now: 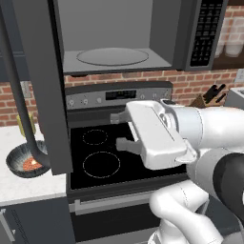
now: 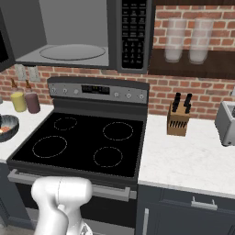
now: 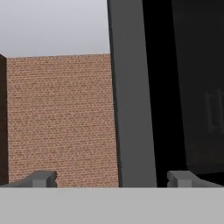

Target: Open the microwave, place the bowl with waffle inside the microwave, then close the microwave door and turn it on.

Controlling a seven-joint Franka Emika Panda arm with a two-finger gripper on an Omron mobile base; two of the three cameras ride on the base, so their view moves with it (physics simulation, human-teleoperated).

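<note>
I see the gripper spread wide, holding nothing, fingertips either side of the microwave door edge, no clear contact. Left base view: microwave open, door swung left; bowl with waffle on the counter left of the stove. Right base view adds a knife block, two bottles and glasses on a shelf

No legible text; microwave keypad, stove display too blurred.
</note>
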